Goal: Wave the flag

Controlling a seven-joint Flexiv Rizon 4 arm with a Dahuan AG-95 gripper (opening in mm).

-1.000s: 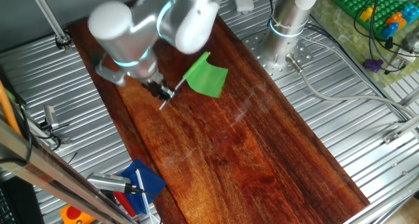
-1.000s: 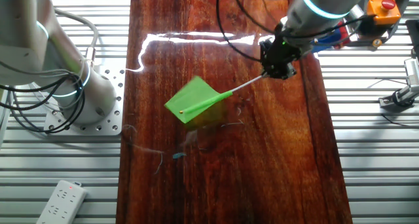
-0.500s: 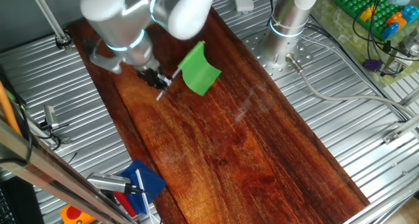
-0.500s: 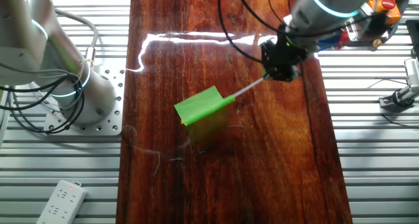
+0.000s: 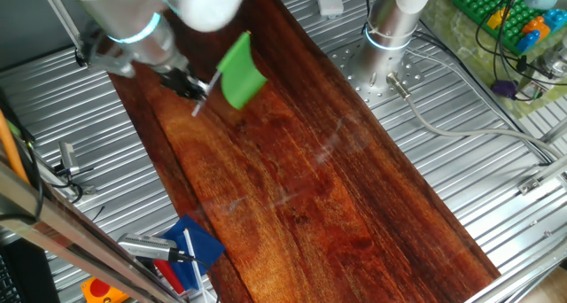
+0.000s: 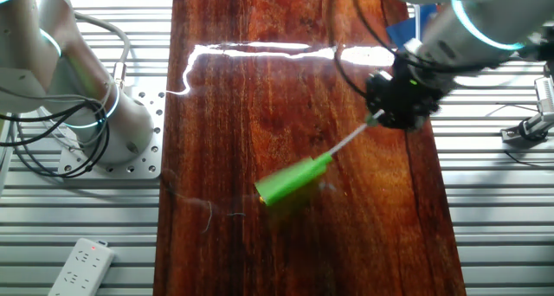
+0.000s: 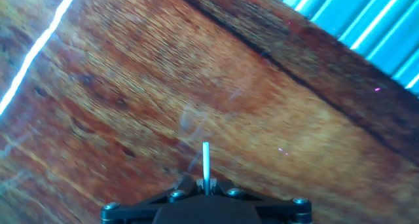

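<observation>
In your hand view, the fingers (image 7: 205,183) are sitting closed around the flag's thin white stick (image 7: 205,160), which is poking straight up out of the dark jaw housing at the bottom edge, with the blurred wooden tabletop (image 7: 131,86) lying beyond it and a strip of ribbed metal showing in the far upper right corner. In one fixed view, you are looking past a blue object (image 5: 197,240) and some tools at the near lower left edge to the arm at the far upper left, where the fingers (image 5: 190,88) are pinching the stick and the flag (image 5: 237,71) is hanging just beside them, its green cloth raised above the wood and turned partly edge-on. Farther back a second arm's silver base (image 5: 390,24) is standing on the metal surface, and a green brick plate (image 5: 496,15) is sitting at the far right corner. In the other fixed view, a white power strip (image 6: 80,265) is lying nearest at the lower left, then the flag (image 6: 293,179) is showing as a narrow green strip over the middle of the tabletop (image 6: 251,97), its stick slanting up and right to the fingers (image 6: 381,116) near the right edge of the wood. The cloth is not touching the wood.
</observation>
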